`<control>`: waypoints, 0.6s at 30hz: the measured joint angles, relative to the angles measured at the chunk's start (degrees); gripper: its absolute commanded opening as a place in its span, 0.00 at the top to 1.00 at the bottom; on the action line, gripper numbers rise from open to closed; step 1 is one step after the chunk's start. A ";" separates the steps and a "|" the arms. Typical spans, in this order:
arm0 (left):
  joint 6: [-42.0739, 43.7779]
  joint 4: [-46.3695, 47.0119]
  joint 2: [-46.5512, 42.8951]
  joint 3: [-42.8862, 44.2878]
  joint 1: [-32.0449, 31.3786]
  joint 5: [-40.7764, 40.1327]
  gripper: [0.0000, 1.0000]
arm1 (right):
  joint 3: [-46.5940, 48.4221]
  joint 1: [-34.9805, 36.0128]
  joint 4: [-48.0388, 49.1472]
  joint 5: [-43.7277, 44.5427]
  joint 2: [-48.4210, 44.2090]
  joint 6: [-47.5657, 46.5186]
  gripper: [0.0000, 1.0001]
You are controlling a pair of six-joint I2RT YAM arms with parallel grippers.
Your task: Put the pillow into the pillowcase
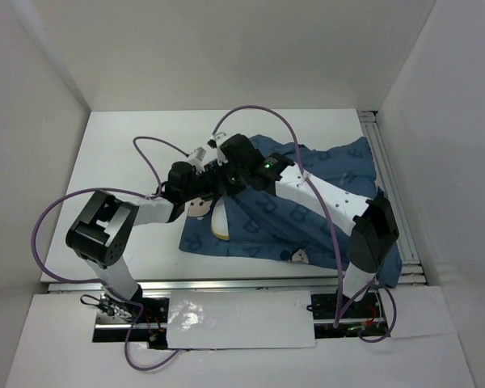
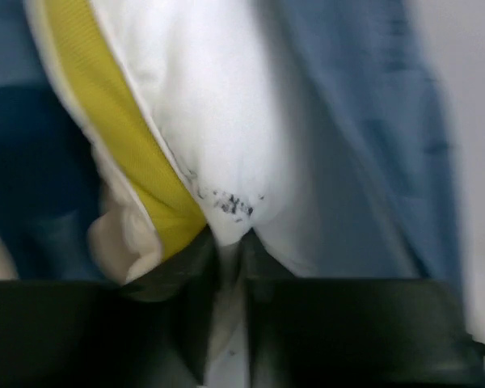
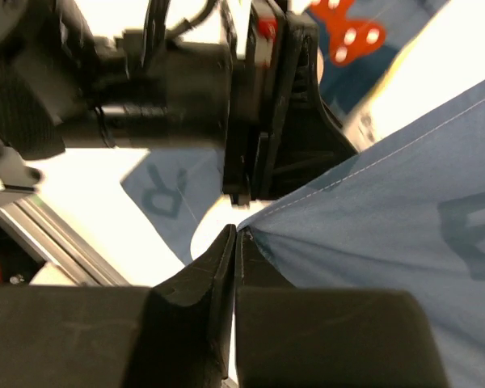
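Observation:
The dark blue pillowcase [image 1: 323,174] lies spread over the middle and right of the table. A strip of the white pillow [image 1: 220,220] with its yellow trim shows at the case's left side. My left gripper [image 1: 208,192] is slightly open at a fold of the pillow [image 2: 226,121], next to the yellow trim [image 2: 121,137]; its tips show in the left wrist view [image 2: 230,242]. My right gripper [image 1: 228,167] is shut on the stitched edge of the pillowcase [image 3: 372,226], pinched at the tips [image 3: 237,236] and held up. The two grippers are close together.
White walls enclose the table on three sides. A metal rail [image 1: 396,202] runs along the right edge and another along the front [image 1: 226,283]. Purple cables [image 1: 153,145] loop over the left half. The left gripper's body [image 3: 267,105] fills the right wrist view just ahead.

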 measured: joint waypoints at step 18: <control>7.78 -34.47 -21.99 -4.61 4.46 -15.32 0.39 | -8.22 0.44 0.68 2.32 -2.67 2.89 0.06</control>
